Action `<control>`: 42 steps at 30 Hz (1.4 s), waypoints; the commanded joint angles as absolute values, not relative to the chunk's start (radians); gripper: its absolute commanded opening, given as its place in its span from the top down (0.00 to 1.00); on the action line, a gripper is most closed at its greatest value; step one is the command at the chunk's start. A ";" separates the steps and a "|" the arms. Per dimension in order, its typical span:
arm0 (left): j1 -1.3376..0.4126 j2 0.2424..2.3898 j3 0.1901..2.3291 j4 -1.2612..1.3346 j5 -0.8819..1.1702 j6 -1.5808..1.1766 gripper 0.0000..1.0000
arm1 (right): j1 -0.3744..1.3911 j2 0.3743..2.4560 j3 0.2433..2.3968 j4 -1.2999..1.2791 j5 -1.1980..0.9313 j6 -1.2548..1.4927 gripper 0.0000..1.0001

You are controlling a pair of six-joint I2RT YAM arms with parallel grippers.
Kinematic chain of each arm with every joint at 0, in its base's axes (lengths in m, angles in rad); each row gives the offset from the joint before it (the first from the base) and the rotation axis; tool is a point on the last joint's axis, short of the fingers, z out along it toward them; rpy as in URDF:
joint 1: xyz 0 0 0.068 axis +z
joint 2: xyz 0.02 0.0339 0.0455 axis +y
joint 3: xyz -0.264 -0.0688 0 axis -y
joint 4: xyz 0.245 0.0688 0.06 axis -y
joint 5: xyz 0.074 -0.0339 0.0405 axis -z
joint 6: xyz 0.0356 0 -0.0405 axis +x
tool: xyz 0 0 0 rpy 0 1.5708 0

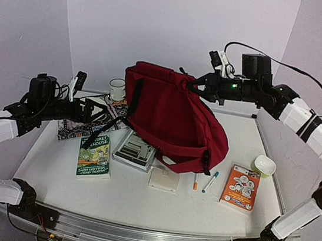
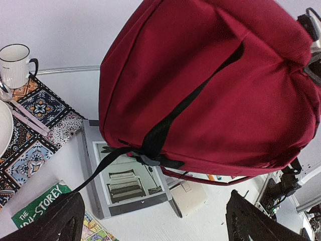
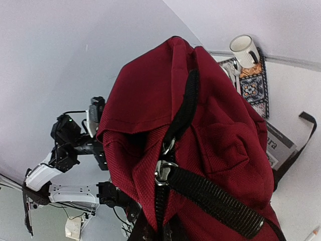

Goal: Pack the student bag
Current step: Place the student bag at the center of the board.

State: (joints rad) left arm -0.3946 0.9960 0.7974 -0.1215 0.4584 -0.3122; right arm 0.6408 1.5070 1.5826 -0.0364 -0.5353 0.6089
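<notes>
Right gripper (image 1: 194,84) pinches the dark-red fabric backpack (image 1: 173,119) by its top, centre frame, holding it up. Left gripper (image 1: 98,111), spread wide, should next open it.

student bag (image 1: 173,116) 1 | books (image 1: 95,156) (image 1: 135,150) (image 1: 240,187) 3 | markers (image 1: 195,184) (image 1: 210,182) 2 | mug (image 1: 117,88) 1 | placemat (image 1: 74,128) 1 | bowl (image 1: 264,165), perhaps a cup, 1

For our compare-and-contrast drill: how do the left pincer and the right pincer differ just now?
The left pincer is wide open; the right pincer is shut. The left pincer holds nothing; the right pincer grips the bag at its top. Both face the bag.
</notes>
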 commanded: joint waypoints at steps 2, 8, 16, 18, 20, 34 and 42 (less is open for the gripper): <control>-0.400 1.015 0.797 -0.084 0.508 -0.314 0.01 | 0.533 1.501 1.480 0.113 -0.529 0.638 1.00; -0.400 1.051 0.792 -0.084 0.525 -0.321 0.01 | 0.383 1.579 1.402 0.115 -0.564 0.638 0.93; -0.399 1.093 0.805 -0.085 0.533 -0.321 0.01 | 0.236 1.721 1.462 0.020 -0.554 0.512 0.59; -0.399 1.100 0.807 -0.085 0.536 -0.321 0.01 | 0.230 1.746 1.504 -0.074 -0.484 0.429 0.53; -0.399 1.107 0.808 -0.086 0.537 -0.322 0.01 | 0.228 1.760 1.533 -0.137 -0.403 0.375 0.40; -0.405 1.234 0.840 -0.085 0.580 -0.332 0.01 | 0.230 1.629 1.461 -0.258 -0.035 0.254 0.02; -0.414 1.260 0.851 -0.086 0.574 -0.344 0.01 | 0.402 1.541 1.339 -0.274 -0.034 0.165 0.02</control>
